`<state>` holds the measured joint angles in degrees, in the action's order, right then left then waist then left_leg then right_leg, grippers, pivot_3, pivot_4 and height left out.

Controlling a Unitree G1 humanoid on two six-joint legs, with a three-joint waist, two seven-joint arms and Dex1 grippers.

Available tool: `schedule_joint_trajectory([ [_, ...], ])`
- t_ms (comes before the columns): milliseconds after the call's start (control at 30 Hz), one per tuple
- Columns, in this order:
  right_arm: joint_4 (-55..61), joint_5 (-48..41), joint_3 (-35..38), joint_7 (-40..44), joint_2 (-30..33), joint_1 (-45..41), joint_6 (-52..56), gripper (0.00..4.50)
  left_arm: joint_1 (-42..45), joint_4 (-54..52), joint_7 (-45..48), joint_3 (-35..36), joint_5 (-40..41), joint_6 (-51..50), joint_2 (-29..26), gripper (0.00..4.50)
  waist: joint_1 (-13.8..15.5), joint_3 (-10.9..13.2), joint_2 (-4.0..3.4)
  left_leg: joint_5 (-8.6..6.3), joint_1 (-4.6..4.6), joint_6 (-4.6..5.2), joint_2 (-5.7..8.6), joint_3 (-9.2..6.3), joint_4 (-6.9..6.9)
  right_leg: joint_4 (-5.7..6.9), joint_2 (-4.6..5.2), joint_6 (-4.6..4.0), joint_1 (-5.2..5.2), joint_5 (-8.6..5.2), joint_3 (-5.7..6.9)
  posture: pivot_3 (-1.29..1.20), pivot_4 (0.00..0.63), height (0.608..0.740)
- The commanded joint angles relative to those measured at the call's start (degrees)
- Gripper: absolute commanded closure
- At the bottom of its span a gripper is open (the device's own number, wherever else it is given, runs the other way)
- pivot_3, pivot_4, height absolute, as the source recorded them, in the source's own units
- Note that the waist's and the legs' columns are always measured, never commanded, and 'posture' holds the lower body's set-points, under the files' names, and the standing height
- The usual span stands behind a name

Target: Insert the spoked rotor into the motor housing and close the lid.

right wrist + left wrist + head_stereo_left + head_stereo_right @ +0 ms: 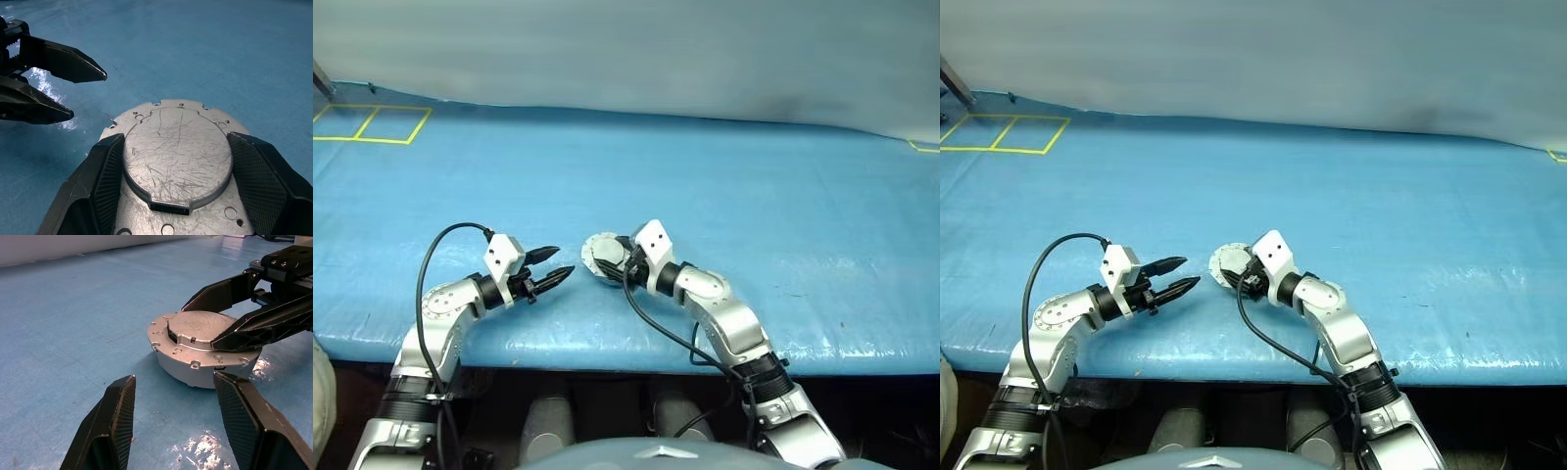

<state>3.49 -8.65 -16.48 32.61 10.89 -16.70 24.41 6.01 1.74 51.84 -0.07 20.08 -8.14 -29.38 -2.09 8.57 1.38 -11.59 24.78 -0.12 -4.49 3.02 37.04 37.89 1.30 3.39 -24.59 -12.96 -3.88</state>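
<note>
Motor housing closed, sitting flat on the blue mat, right gripper straddling the lid

Motor housing sits near the front edge of the blue mat, roughly centre, between the two grippers. It's a short round can, axis vertical, flat face up. No real long axis, it's a disc shape. Silver-grey metal with a smooth side wall, and a thin flange around the top with small holes and notched lugs.

Lid lies flat on top of it: a raised round plate of bare metal, heavily scratched, with one small rectangular notch on the edge nearest the right wrist. Can't see the rotor or the windings.

Right gripper: forearm comes in from the near right, angled forward and left, pointing slightly downward. Its two black ribbed fingers stand apart, one on each side of the raised lid plate and right against its edge. Can't tell if they actually press on it.

Left gripper: arm bent at the near left, pointing right toward the housing, roughly level. Jaws apart with nothing between them, tips just short of the housing, not touching.

Mat is a woven-looking tarp with glossy patches. Yellow tape squares at far left.
</note>
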Motion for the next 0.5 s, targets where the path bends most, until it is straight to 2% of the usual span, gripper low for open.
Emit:
schedule_joint_trajectory([
  [33,3.7,-1.8,0.9,2.3,0.9,-2.0,0.8,1.51,0.6,-0.7,0.3,0.3,-0.5,1.1,-0.2,1.76,0.0,0.0,0.0,0.0,0.0,0.0,0.0,0.0,0.0,0.0,0.0,0.0,0.0,0.0,0.0,0.0,0.15,0.74],
  [500,-1.5,-0.8,-1.0,8.3,4.8,-5.4,0.1,1.51,-0.2,-1.0,0.5,0.0,-1.0,1.2,0.5,1.76,0.0,0.0,0.0,-0.01,0.01,-0.01,0.01,0.0,-0.03,-0.03,-0.01,0.0,-0.01,0.0,0.01,0.0,0.15,0.74],
])
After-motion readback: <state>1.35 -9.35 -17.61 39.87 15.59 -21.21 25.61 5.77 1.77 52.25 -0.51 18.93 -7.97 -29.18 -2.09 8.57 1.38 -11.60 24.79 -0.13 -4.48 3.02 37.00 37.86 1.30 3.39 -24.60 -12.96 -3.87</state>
